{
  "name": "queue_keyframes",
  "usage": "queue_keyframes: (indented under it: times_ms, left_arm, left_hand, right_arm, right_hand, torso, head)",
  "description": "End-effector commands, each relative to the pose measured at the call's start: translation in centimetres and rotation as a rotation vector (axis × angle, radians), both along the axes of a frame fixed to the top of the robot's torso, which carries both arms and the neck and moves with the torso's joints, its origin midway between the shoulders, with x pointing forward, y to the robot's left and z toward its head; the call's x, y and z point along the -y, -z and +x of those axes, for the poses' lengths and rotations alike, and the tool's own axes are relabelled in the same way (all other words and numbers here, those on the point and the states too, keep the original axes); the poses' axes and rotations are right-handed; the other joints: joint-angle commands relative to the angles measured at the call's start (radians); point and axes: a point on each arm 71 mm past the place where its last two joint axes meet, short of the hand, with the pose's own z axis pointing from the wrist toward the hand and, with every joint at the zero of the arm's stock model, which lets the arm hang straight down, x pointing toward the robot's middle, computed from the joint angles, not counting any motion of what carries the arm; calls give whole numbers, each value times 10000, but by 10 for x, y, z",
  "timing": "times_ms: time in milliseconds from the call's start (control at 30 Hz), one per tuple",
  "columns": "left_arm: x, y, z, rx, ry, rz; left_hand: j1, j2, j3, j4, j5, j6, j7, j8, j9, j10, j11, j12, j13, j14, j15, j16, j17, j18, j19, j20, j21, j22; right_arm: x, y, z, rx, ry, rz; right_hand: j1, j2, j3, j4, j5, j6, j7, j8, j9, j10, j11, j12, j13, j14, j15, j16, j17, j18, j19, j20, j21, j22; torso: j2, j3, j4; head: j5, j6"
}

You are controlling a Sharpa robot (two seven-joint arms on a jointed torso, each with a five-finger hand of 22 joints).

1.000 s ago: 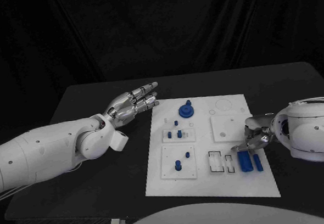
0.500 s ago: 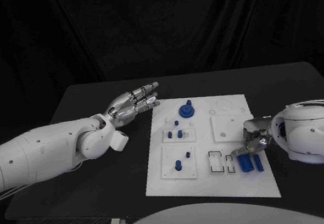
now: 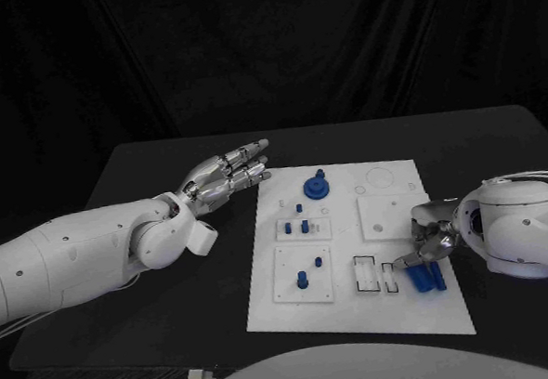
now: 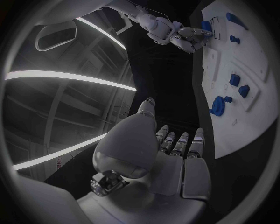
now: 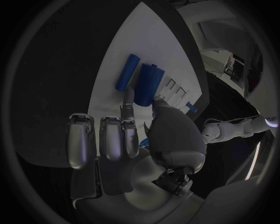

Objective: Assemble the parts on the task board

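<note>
Black cloth backs the table — right hand [image 3: 432,239] pinches the wider blue plastic cylinder [image 5: 148,81] beside the white board's [image 3: 357,315] slots, seemingly to seat it; left hand [image 3: 225,175] hovers open.

Left arm [image 3: 68,262]: smooth white shell in rounded, bulbous segments, dotted with small dark screw holes — thin white cables trail beneath it. Right arm [image 3: 536,232]: matching white casing, a white cable looping over its top. Left hand [image 3: 225,174] and right hand [image 3: 429,238]: silver metal, segmented, many-fingered.
</note>
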Motion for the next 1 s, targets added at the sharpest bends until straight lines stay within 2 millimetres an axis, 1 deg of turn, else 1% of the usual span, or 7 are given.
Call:
queue_keyframes:
  times_ms: [33,100,267,367,433,567,1000]
  left_arm:
    - [2,-1,0,13,86,-201]
    - [2,-1,0,11,92,-204]
    - [2,-1,0,3,101,-204]
    - [2,-1,0,0,97,-198]
    - [2,0,0,1,90,-194]
    - [1,0,0,-1,86,-190]
    - [2,0,0,-22,98,-182]
  left_hand:
    - [5,103,10,-53,38,31,-24,38,11,7,60,-14,10,26,35,36,12,149,76,21,34,14]
    - [5,103,10,-53,38,31,-24,38,11,7,60,-14,10,26,35,36,12,149,76,21,34,14]
    - [4,112,10,-54,45,25,-20,37,10,3,64,-15,9,28,39,38,12,148,78,22,36,15]
    - [4,112,10,-54,45,25,-20,37,10,3,64,-15,9,28,39,38,12,148,78,22,36,15]
    - [4,112,10,-54,45,25,-20,37,10,3,64,-15,9,28,39,38,12,148,78,22,36,15]
    - [3,124,12,-55,61,21,-17,36,9,3,69,-15,9,30,46,39,13,147,80,23,37,15]
    - [3,124,12,-55,61,21,-17,36,9,3,69,-15,9,30,46,39,13,147,80,23,37,15]
  right_arm:
    - [4,5,-2,-148,194,-194]
    - [5,6,-3,-193,276,-98]
    - [6,6,-4,-370,565,245]
    - [7,6,-4,-511,788,501]
    - [8,6,-5,-612,950,681]
    - [9,6,-7,-719,1233,988]
    - [14,3,-10,-1225,2427,2173]
  right_hand:
    - [341,127,134,-213,654,-94,8,-105,19,1039,17,35,2630,629,-43,-24,189,-81,601,20,-77,2324]
    - [397,136,164,-260,912,-88,2,-130,36,1039,13,35,2630,629,-44,-23,185,-80,599,21,-81,2322]
    - [571,166,395,-442,2170,-91,-24,-228,89,1039,-10,35,2630,623,-60,-32,143,-77,593,8,-93,2319]
    - [570,159,423,-459,2276,-90,-25,-240,97,1039,-12,35,2630,623,-61,-32,142,-76,590,6,-98,2317]
    - [620,129,565,-551,2877,-101,-34,-279,117,1039,-20,35,2630,620,-70,-35,125,-75,588,-2,-103,2316]
    - [590,84,681,-610,3254,-101,-35,-309,139,1039,-24,35,2630,612,-72,-50,86,-70,578,-5,-122,2310]
    - [572,66,729,-636,3337,-110,-33,-325,149,1039,-26,35,2630,597,-70,-86,0,-50,535,-5,-207,2282]
  torso:
    - [1,-1,-6]
    - [-1,-1,-9]
    - [-2,1,-7]
    - [2,1,-4]
    - [1,0,-6]
    - [-1,1,-5]
    - [-7,-1,-21]
  head:
    - [11,-2]
    - [23,-2]
    - [31,-2]
    - [25,-2]
    - [29,-2]
    - [31,-2]
    - [31,-2]
